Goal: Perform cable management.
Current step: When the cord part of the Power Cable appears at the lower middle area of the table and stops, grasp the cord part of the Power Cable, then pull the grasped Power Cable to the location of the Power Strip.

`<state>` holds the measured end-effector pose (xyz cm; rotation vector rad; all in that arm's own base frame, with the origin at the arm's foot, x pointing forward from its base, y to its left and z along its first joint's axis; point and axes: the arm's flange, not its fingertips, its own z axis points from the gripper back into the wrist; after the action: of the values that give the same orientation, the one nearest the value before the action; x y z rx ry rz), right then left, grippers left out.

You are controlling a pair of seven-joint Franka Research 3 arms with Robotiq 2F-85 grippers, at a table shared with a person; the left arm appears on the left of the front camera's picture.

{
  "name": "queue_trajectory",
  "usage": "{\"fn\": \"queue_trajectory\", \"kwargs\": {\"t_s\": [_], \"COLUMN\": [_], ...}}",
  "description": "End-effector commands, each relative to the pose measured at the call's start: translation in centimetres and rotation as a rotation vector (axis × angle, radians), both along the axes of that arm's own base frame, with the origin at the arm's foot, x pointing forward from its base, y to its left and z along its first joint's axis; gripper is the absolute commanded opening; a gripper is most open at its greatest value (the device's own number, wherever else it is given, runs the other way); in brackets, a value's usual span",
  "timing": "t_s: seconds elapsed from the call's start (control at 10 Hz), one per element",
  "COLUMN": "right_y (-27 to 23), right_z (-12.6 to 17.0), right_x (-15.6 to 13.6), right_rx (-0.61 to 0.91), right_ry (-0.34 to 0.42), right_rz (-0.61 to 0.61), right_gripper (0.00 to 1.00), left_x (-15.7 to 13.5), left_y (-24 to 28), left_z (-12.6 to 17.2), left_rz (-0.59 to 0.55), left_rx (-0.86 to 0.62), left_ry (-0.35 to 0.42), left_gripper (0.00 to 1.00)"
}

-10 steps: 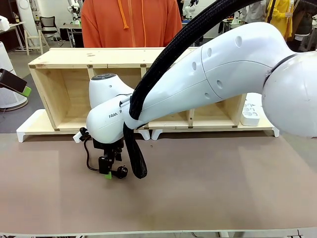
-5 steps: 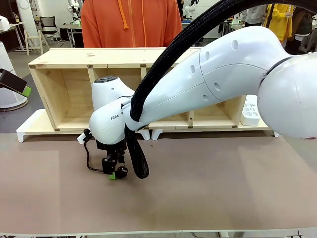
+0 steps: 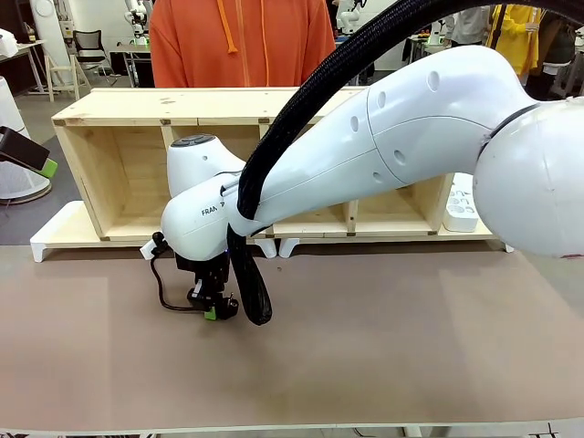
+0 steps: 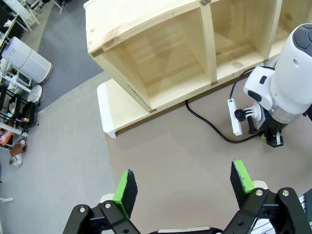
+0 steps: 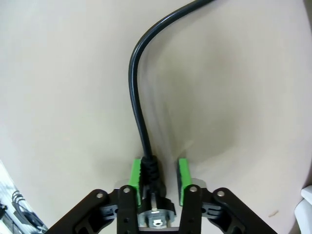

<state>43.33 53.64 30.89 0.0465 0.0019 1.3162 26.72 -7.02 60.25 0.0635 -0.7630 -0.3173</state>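
Beside the wooden shelf (image 3: 119,105) and white power strip (image 4: 234,117), right fingers (image 5: 183,178) pinch the cable (image 5: 134,97); left fingers (image 4: 126,192) spread.

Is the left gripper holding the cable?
No: the left gripper stands open, nothing between its jaws; the cable lies farther off.

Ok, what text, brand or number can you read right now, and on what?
"FRAN": on the white right arm, on its wrist housing in the front view; the rest is hidden behind the black sleeve.
Nothing legible on the wooden shelf, power strip or cable.
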Motion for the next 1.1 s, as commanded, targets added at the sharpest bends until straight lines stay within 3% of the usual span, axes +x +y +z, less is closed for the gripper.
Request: {"fn": "queue_trajectory", "kwargs": {"t_s": [0.0, 0.1, 0.2, 0.5, 1.0], "right_y": [0.49, 0.48, 0.51, 0.57, 0.02], "right_z": [-0.07, -0.05, 0.0, 0.03, 0.06], "right_x": [-0.04, -0.05, 0.01, 0.02, 0.02], "right_rx": [-0.019, -0.019, -0.019, -0.016, -0.002], "right_ry": [0.005, 0.004, 0.004, -0.023, 0.001], "right_rz": [-0.022, -0.025, -0.025, -0.006, -0.007], "right_gripper": [0.2, 0.04, 0.0, 0.0, 0.0], "left_x": [-0.1, -0.1, -0.1, -0.1, -0.1], "left_y": [0.11, 0.11, 0.11, 0.11, 0.11], "left_z": [0.0, 0.0, 0.0, 0.0, 0.0], "left_rz": [-0.003, -0.003, -0.003, -0.003, -0.003], "left_rx": [0.002, 0.002, 0.002, 0.002, 0.002], "left_ry": [0.006, 0.006, 0.006, 0.006, 0.006], "left_gripper": [1.0, 1.0, 1.0, 1.0, 1.0]}}
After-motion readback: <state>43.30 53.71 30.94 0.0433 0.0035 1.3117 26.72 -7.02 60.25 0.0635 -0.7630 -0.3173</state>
